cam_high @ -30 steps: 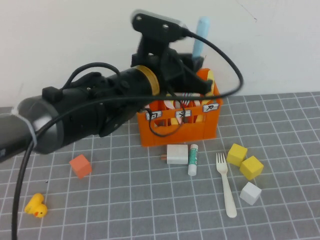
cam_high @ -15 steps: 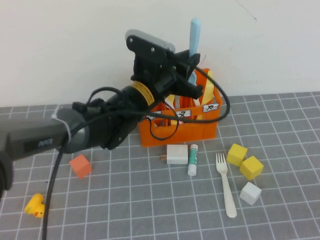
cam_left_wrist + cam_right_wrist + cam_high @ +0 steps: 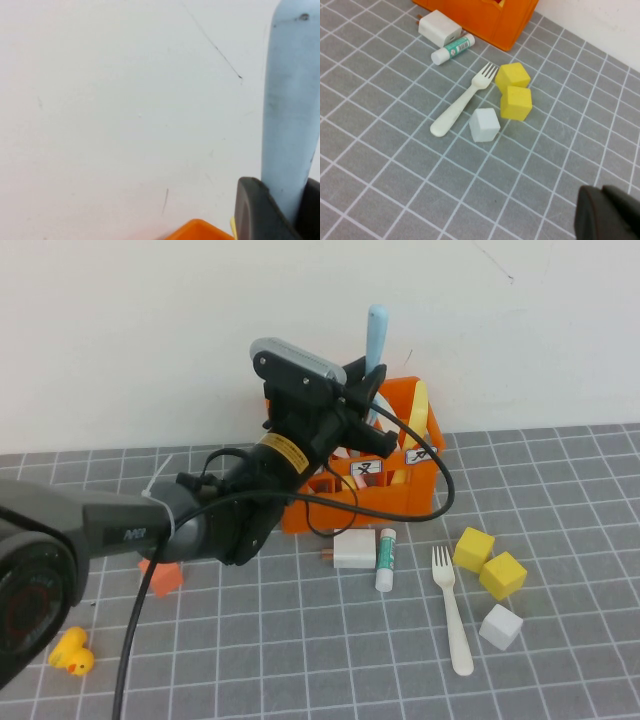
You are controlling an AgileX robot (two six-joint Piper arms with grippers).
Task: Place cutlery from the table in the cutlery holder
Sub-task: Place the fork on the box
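Above the orange cutlery holder (image 3: 365, 480), the left end effector (image 3: 362, 390) grips the upright pale blue utensil (image 3: 374, 335), which could snag a divider and tip; the right end effector (image 3: 607, 212), its opening indiscernible, hovers near the table's (image 3: 560, 680) fork (image 3: 450, 610).

Blue utensil (image 3: 375, 335) upright, apparently over orange holder (image 3: 415, 495); fork (image 3: 451, 612) on table (image 3: 300, 660).

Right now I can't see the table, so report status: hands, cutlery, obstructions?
Left hand over cutlery holder, shut on blue utensil. Right hand above table, away from the holder. Fork on table beside yellow cubes.
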